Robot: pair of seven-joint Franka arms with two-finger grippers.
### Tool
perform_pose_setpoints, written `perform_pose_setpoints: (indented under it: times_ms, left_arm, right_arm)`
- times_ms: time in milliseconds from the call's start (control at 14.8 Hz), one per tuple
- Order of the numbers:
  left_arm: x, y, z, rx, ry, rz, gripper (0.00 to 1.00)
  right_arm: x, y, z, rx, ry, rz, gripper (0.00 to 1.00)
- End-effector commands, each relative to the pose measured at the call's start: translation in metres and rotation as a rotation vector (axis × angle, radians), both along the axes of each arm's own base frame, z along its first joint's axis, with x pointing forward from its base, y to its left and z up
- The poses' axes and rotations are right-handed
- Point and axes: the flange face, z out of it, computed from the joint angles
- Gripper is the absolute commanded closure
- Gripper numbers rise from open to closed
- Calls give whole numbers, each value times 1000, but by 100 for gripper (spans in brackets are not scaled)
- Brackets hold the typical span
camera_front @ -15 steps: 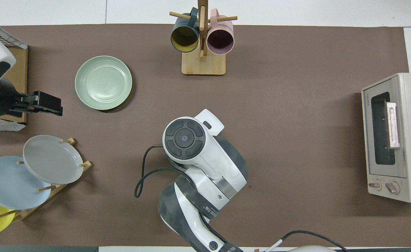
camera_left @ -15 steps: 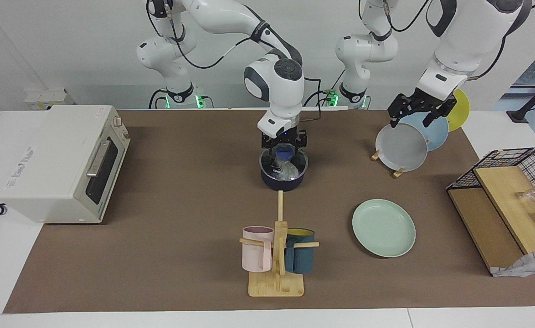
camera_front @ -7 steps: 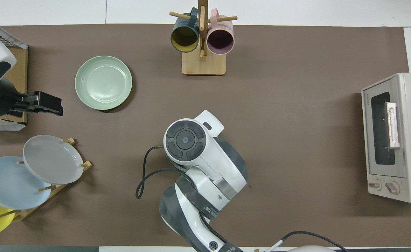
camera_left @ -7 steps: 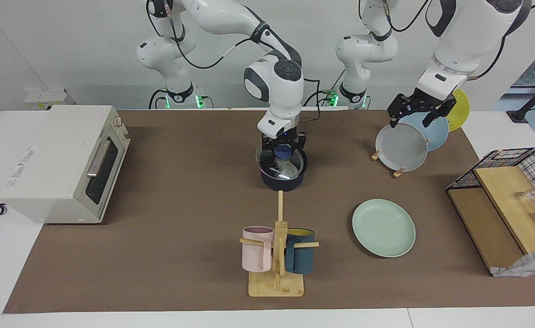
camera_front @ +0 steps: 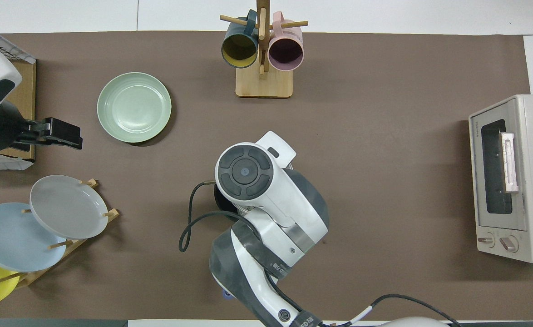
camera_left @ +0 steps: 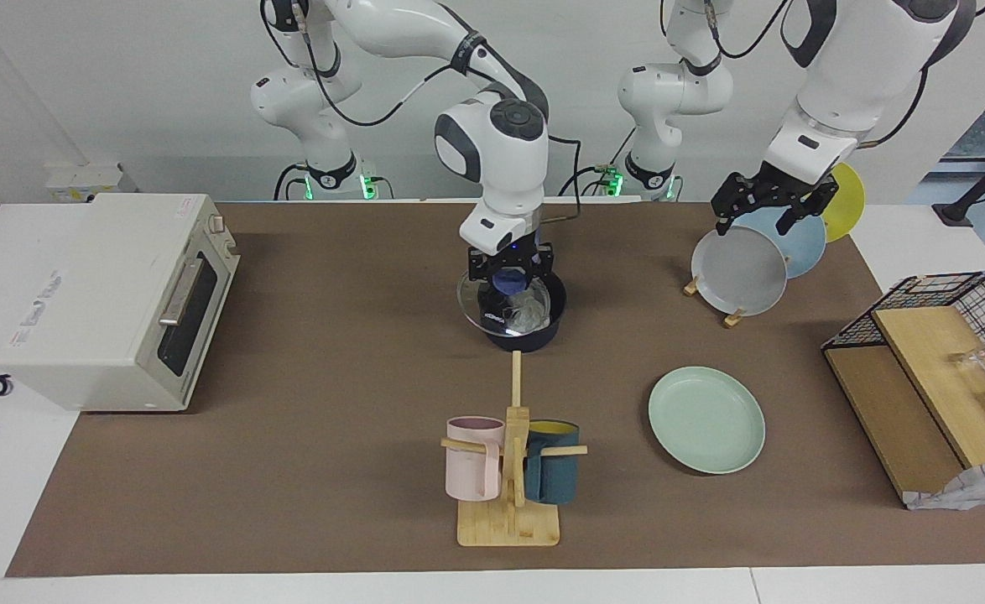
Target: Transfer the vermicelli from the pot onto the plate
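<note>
Brown mat underfoot, right gripper (camera_left: 509,281) clamps the knob of the glass lid (camera_left: 502,302) just above the pot (camera_left: 522,331) at the mat's twelve o'clock, vermicelli (camera_left: 526,315) inside, plate (camera_left: 706,419) toward four o'clock, left gripper (camera_left: 765,201) waits over the plate rack (camera_left: 732,317), fingers unreadable; a slipping knob could drop that lid.

The right arm (camera_front: 266,213) covers mid-frame; the plate (camera_front: 134,107) lies upper left, the left tool (camera_front: 60,134) beside it.

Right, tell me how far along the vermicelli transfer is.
Early stage. In hand: the right gripper, shut on the glass lid by its blue knob, holds it just over the pot. Left: the vermicelli sits in the pot, and the mint plate is bare. The left gripper waits over the plate rack.
</note>
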Motion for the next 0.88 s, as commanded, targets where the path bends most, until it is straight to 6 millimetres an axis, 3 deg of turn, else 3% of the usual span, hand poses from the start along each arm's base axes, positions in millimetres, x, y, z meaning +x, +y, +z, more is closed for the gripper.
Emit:
perform_pose_setpoints:
  times_ms: [0, 203, 338, 541, 743, 811]
  left_arm:
    - [-8, -37, -13, 7, -6, -50, 0]
    - [-27, -105, -54, -1, -8, -25, 0]
    - [-53, -161, -103, 5, 13, -23, 0]
    - [-90, -232, -172, -11, -15, -33, 0]
    - [-107, -269, -217, -19, -20, -25, 0]
    - [-106, -272, -225, -20, -19, -15, 0]
  right_arm:
    - [32, -64, 20, -1, 14, 31, 43]
    - [58, -129, 26, 19, 46, 72, 43]
    - [75, -180, 20, 16, 57, 128, 43]
    - [81, -232, 5, 16, 71, 148, 43]
    - [70, -294, -28, 20, 50, 142, 43]
    - [65, -300, -36, 20, 42, 142, 43]
